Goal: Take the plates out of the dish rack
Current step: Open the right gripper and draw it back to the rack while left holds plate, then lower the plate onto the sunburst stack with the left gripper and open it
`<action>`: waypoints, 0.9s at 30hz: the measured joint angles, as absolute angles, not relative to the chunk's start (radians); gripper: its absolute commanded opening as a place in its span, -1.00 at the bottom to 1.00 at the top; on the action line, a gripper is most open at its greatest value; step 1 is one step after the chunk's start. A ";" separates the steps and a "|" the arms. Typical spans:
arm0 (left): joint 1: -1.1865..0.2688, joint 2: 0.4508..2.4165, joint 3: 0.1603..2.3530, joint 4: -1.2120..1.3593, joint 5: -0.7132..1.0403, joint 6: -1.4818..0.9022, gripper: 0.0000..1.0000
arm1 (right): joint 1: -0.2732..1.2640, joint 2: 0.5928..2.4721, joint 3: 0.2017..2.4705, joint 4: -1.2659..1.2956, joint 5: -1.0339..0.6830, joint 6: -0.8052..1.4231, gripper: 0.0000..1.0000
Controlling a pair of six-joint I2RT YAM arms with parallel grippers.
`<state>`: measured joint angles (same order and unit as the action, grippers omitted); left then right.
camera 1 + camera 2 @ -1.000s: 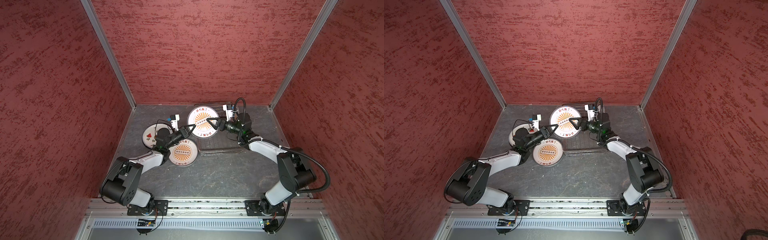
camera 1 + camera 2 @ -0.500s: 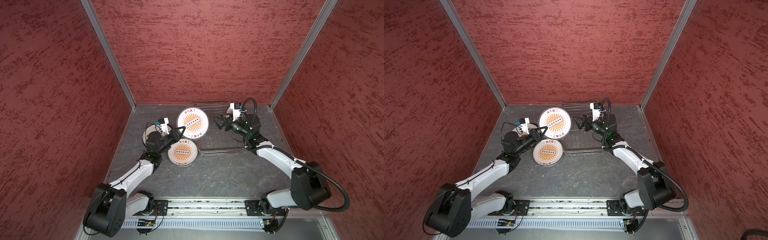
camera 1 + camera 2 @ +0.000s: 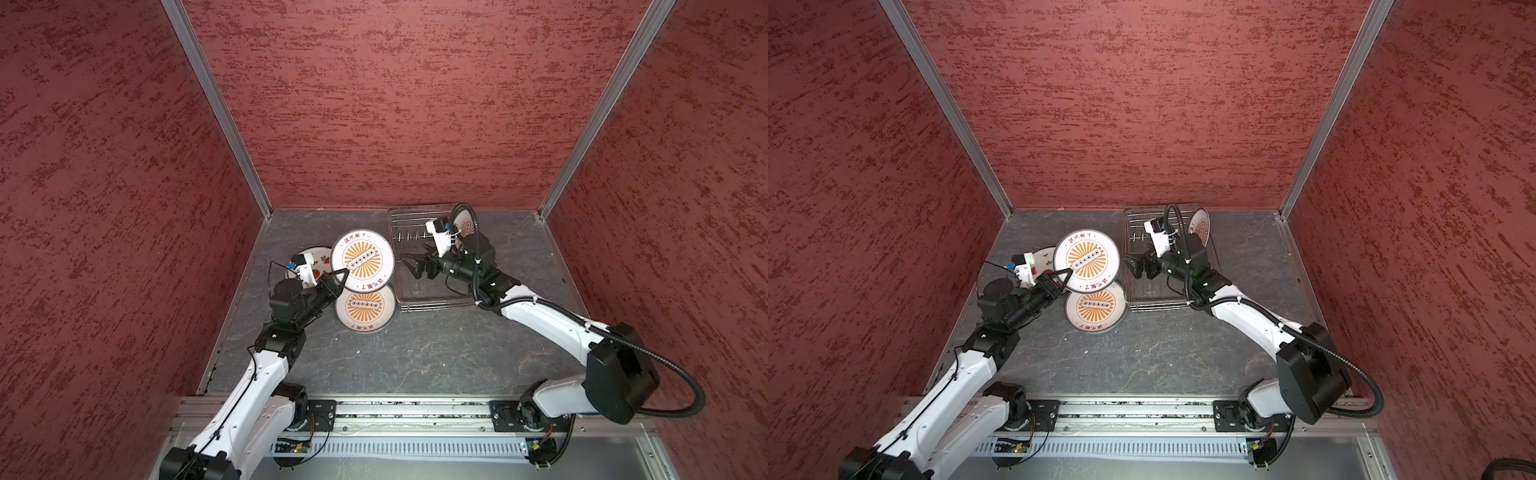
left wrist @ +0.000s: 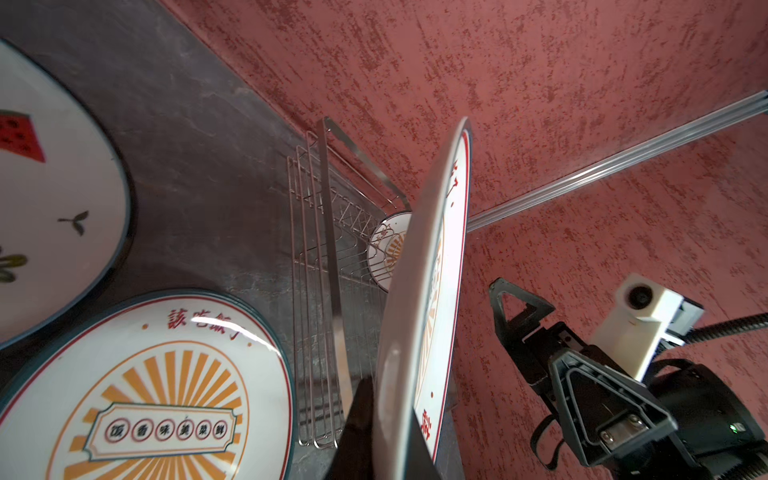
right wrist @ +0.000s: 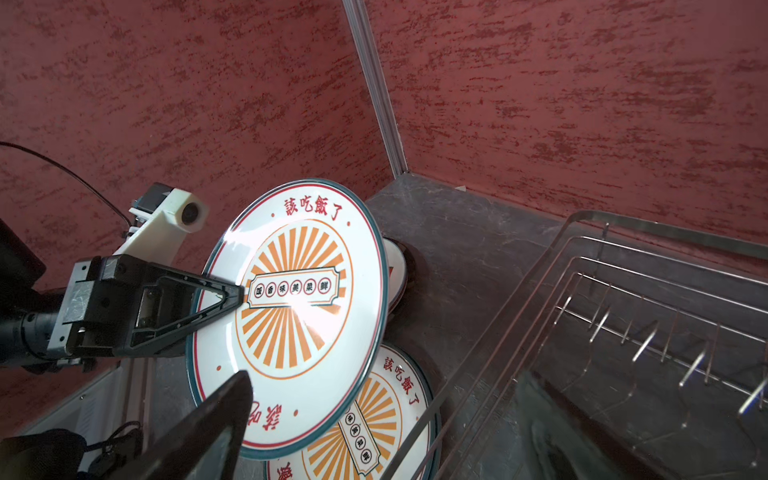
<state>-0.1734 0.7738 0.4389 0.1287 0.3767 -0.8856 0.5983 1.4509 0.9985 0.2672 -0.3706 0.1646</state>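
The raised plate (image 5: 299, 345) and the flat plate (image 4: 166, 374) both read 該吃飯了 and 飯香味美菜鮮.

Robot test cell in a lab, not a real kitchen. Plain red textured walls (image 3: 395, 104) on three sides, joined by bare aluminium posts (image 3: 216, 108). My left arm (image 3: 257, 386) and right arm (image 3: 548, 320) are bolted to a metal rail (image 3: 415, 409) at the front edge of a dark grey stone-look worktop (image 3: 415, 353). There's an exposed circuit board (image 3: 291, 448) under the rail, a corrugated cable (image 3: 681, 399) looping free and a white camera (image 5: 183, 212) on the wrist. Only kitchen things: printed plates (image 3: 365, 307) and a wire dish rack (image 3: 432, 306).
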 measured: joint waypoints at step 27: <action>-0.174 0.903 0.332 -0.061 0.346 -0.997 -0.84 | 0.659 1.608 1.057 0.122 -0.343 -0.046 0.98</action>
<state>-0.1741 0.9028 0.3325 -0.0608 0.3462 -0.9974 0.6594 1.6085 1.0569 0.1219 -0.3428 -0.0456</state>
